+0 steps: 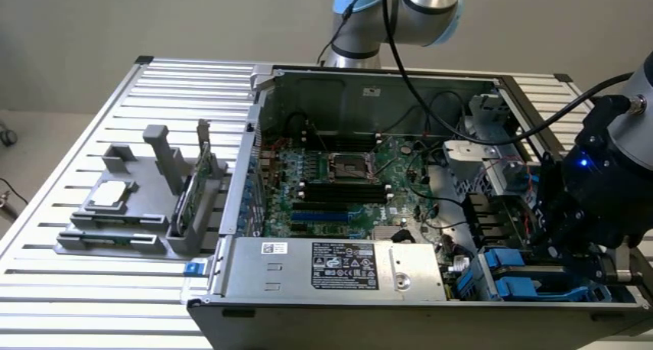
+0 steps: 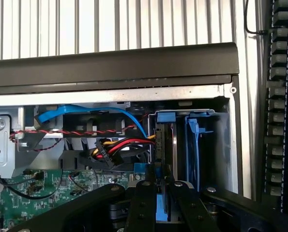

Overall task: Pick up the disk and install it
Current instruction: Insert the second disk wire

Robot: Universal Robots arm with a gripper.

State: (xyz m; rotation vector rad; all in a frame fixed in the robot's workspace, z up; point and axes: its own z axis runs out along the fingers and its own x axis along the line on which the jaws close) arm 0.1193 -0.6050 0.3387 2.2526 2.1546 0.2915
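The open computer case point(image 1: 408, 98) on the desk point(image 1: 82, 105) holds the disk point(image 2: 164, 145) upright in its blue bay point(image 2: 202, 145) (at the case's five o'clock corner), fingers point(image 2: 144, 203) clamped on its edge.

The table point(image 1: 61, 304) was ribbed bare metal with a dull sheen, and the case point(image 1: 306, 82) was matt grey sheet metal with a black matt plastic bezel point(image 2: 110, 65). The disk point(image 2: 164, 145) showed a dark metal edge in a smooth, slightly glossy blue plastic carrier point(image 2: 165, 116), next to a glossy green circuit board point(image 1: 337, 182) and a brushed silver power supply point(image 1: 408, 277) with a paper-like label point(image 1: 345, 264). The gripper point(image 2: 158, 186) fingers were matt black with small screw heads, the fixture point(image 1: 133, 205) plain matt grey plastic.
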